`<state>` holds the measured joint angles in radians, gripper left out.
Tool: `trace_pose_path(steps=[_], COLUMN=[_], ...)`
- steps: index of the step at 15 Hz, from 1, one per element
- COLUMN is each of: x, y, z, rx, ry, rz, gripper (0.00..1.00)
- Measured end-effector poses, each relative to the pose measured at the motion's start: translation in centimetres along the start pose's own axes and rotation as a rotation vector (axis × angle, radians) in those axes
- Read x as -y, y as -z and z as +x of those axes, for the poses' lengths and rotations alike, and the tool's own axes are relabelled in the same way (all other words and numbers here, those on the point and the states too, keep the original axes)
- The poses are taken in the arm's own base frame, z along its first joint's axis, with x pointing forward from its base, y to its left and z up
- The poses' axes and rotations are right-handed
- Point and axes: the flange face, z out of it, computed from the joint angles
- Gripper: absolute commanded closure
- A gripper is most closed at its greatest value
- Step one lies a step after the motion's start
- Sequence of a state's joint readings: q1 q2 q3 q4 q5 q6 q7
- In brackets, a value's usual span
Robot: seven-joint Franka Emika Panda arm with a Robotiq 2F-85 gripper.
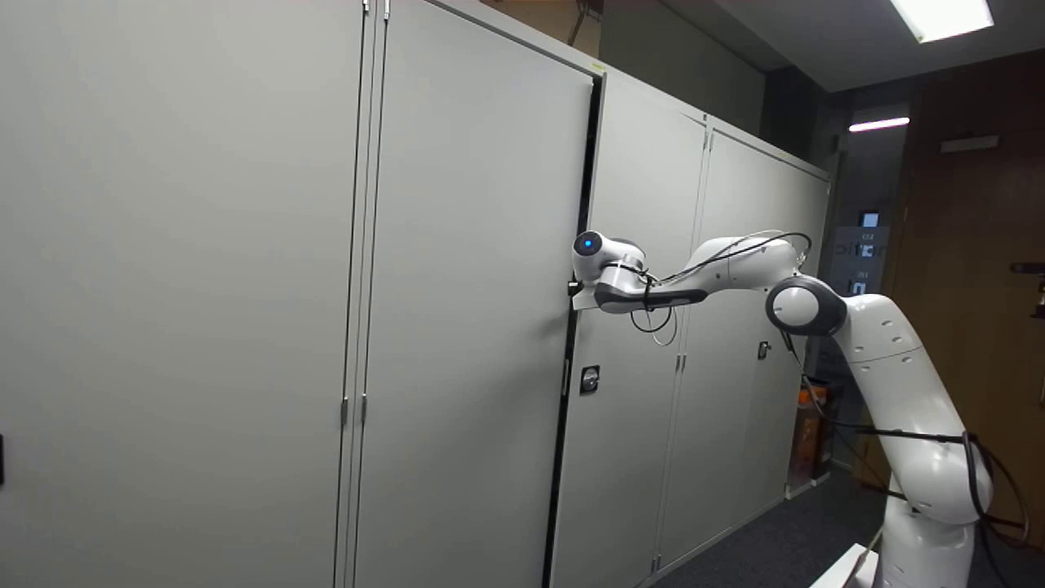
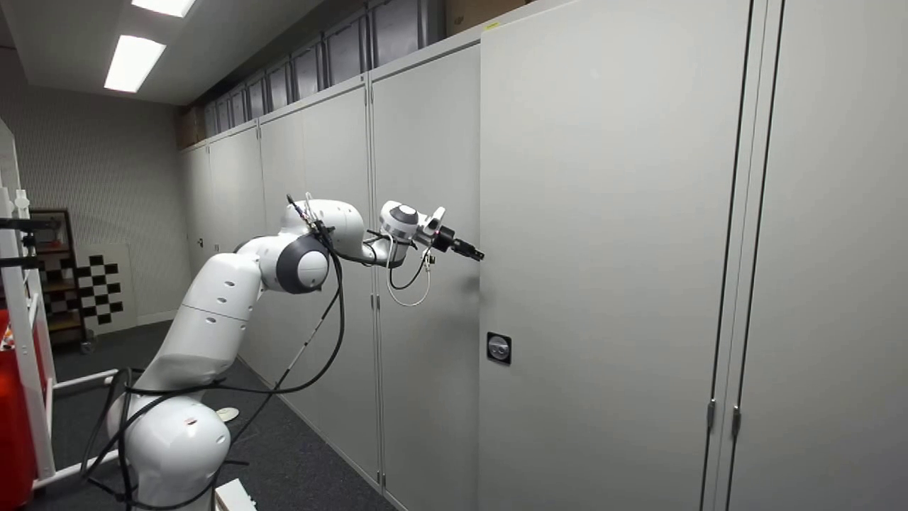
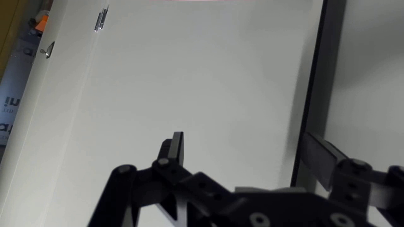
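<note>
Grey cabinet door [image 2: 606,255], flat, upright, slightly ajar

only bits of lettering [image 3: 12,101] on the glass panel [image 3: 19,71], can't make out a whole word tbh, and the yellow label [image 2: 491,26] up on the cabinet [image 2: 610,213] is too tiny to read

Bent arm [image 2: 306,265] — fingers [image 3: 176,148] wide apart

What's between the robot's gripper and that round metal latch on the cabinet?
Nothing but bare grey cabinet door lies between the gripper and the round metal latch below, as an exterior view shows.
</note>
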<state>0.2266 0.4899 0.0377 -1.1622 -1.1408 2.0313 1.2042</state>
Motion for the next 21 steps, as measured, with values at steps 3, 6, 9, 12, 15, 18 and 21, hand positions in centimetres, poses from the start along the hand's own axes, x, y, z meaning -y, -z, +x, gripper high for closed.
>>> trace_pose_path(steps=[3,6,9,12,15,18,21], x=[0.12,0.09,0.13,0.22,0.25,0.28,0.32], y=[0.41,0.47,0.44,0.56,0.58,0.46,0.26], z=[-0.36,-0.53,-0.64,-0.68,-0.7,-0.78,-0.89], rx=[0.007,0.01,0.011,0.011,0.011,0.012,0.013], ry=[0.007,0.011,0.013,0.014,0.014,0.015,0.017], rz=[-0.012,-0.015,-0.015,-0.014,-0.013,-0.014,-0.016], gripper=[0.0,0.0,0.0,0.0,0.0,0.0,0.0])
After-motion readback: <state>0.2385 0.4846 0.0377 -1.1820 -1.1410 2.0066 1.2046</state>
